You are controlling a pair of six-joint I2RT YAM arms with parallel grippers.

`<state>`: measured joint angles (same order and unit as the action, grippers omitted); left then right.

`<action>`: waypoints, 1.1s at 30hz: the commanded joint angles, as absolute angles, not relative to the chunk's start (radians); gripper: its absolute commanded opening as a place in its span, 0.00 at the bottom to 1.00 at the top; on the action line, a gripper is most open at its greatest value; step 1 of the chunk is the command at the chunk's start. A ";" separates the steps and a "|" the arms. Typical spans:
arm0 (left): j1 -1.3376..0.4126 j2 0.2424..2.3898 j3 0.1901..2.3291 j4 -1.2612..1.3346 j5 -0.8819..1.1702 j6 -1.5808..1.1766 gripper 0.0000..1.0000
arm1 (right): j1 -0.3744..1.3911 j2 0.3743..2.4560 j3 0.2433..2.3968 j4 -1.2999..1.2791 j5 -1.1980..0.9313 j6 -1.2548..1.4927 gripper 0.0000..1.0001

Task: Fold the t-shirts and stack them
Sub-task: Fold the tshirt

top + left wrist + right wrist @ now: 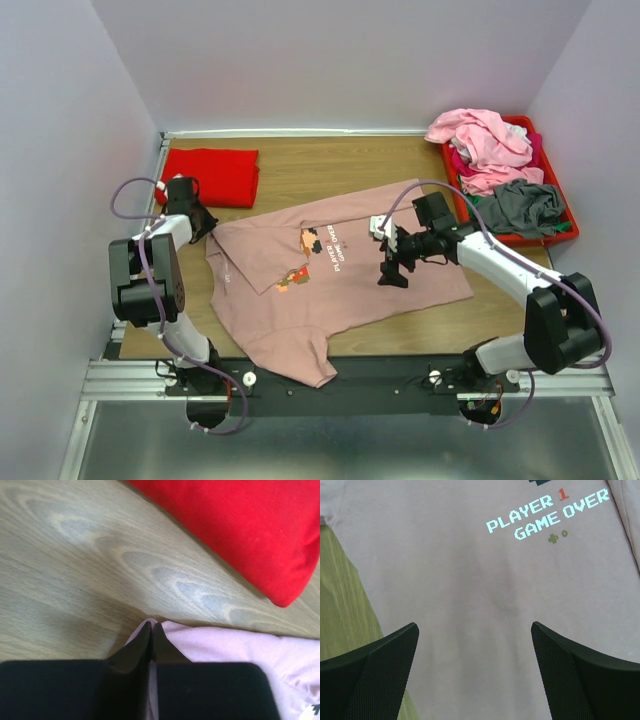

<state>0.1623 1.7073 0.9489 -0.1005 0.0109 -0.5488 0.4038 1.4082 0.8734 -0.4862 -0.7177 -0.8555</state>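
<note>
The pink t-shirt lies partly folded across the middle of the table, print side up, turned at a slant. One sleeve reaches the near edge, and its opposite corner points toward the far left corner. The lettering on the chest reads "PLAYER 1 GAME OVER" in blocky pale letters with the 1 in red. Small pixel figures sit beside it, too small to make out.

The left gripper is at the shirt's far left corner. Its fingers are pressed together, with the edge of the pink cloth pinched at their tips. A folded red t-shirt lies in the far left corner of the table, near that gripper but not touching it.

The right gripper hangs over the right half of the pink shirt, jaws wide apart and holding nothing.

A red bin stands at the far right corner, holding a light pink shirt and a grey shirt in a heap. Bare wood runs along the far edge between the red t-shirt and the bin.
</note>
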 commanded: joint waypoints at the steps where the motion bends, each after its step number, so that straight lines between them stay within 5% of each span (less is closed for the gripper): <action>1: 0.169 1.634 0.950 -0.103 -0.005 -0.528 0.44 | 0.382 1.434 0.908 -0.463 -0.649 -0.810 1.00; 2: 0.169 1.605 0.946 -0.106 -0.014 -0.526 0.57 | 0.373 1.440 0.916 -0.456 -0.637 -0.767 1.00; 6: 0.175 1.488 0.925 -0.132 -0.076 -0.509 0.71 | 0.296 1.482 0.968 -0.382 -0.582 -0.583 1.00; 17: 0.247 1.430 0.825 -0.084 0.096 -0.483 0.75 | 0.183 1.765 1.282 -0.278 -0.404 -0.243 0.96; 33: 0.273 1.471 0.813 -0.052 0.187 -0.414 0.74 | 0.100 2.157 1.611 -0.279 -0.230 -0.153 0.87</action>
